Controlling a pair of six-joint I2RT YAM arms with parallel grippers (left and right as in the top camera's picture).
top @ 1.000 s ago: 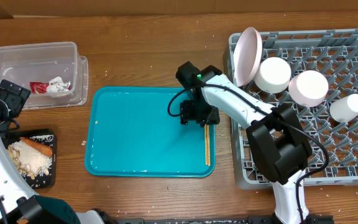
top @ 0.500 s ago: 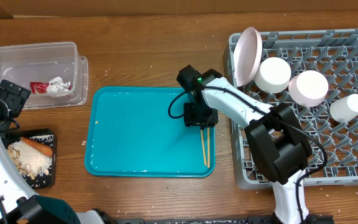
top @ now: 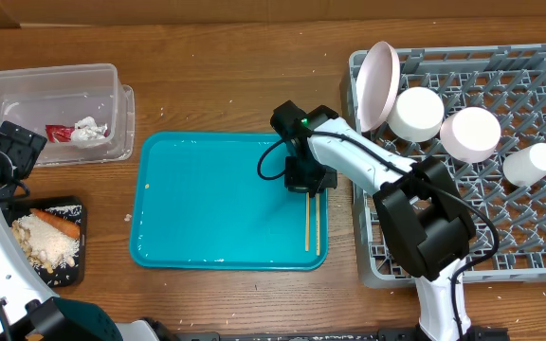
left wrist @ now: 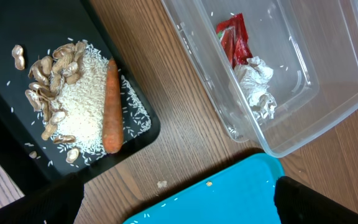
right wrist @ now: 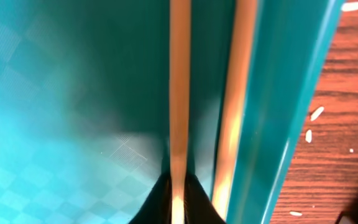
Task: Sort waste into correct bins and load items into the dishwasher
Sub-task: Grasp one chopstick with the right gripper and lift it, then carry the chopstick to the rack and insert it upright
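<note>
Two thin wooden chopsticks lie along the right side of the teal tray [top: 207,208]. My right gripper [top: 308,186] is shut on the upper end of the left chopstick [right wrist: 179,93]. The other chopstick [right wrist: 236,93] lies loose against the tray wall. My left gripper [left wrist: 179,208] stands wide open and holds nothing, above the gap between the black tray [left wrist: 17,149] and the clear tub [left wrist: 328,118]. A carrot [left wrist: 109,106] and rice with peanut shells [left wrist: 73,106] lie on the black tray. The red wrapper [left wrist: 235,40] and the napkin [left wrist: 257,87] are in the tub.
The grey dish rack [top: 538,237] at the right holds an upright plate [top: 375,85], two upturned bowls [top: 415,114] [top: 470,133] and a cup [top: 531,163]. Rice grains lie scattered on the wood beside the teal tray.
My right gripper has closed onto one chopstick and drawn it a little to the left, apart from the other. The left arm has not moved.
</note>
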